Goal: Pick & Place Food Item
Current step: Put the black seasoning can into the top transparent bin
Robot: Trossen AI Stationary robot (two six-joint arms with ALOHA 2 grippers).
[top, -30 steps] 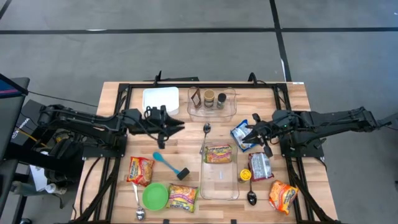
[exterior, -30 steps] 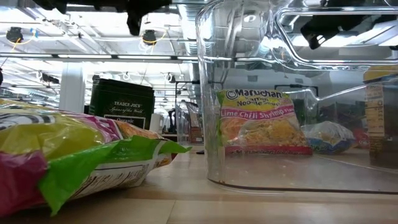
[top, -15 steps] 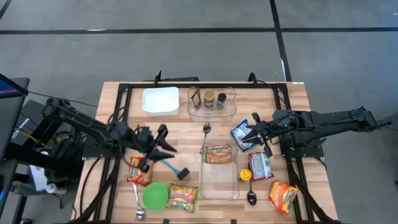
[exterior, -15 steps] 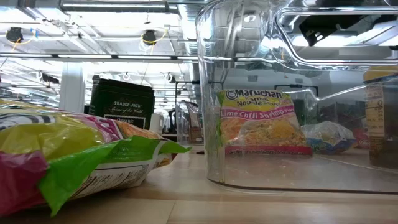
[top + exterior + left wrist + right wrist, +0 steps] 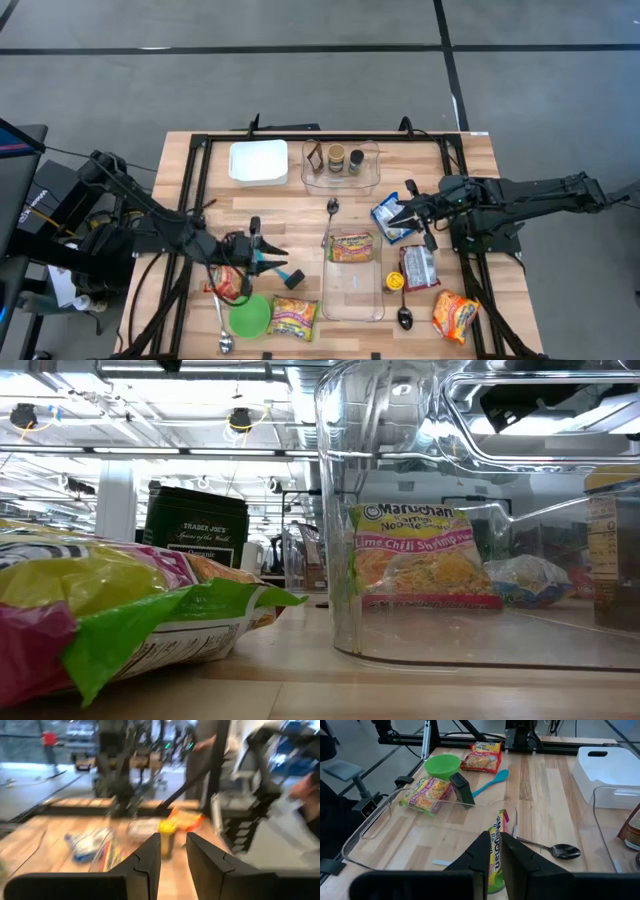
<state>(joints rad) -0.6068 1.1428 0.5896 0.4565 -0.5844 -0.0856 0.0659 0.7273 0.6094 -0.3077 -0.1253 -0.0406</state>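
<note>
Clear glass baking dish [image 5: 353,280] near the tabletop's [image 5: 470,170] front edge is seen with a Maruchan ramen packet [image 5: 351,247] standing in its far end. The left hand [image 5: 268,262], narrowly parted and empty, is held over the blue spatula [image 5: 262,258]. The right hand [image 5: 398,213], nearly closed, is held above a blue packet [image 5: 386,219].
</note>
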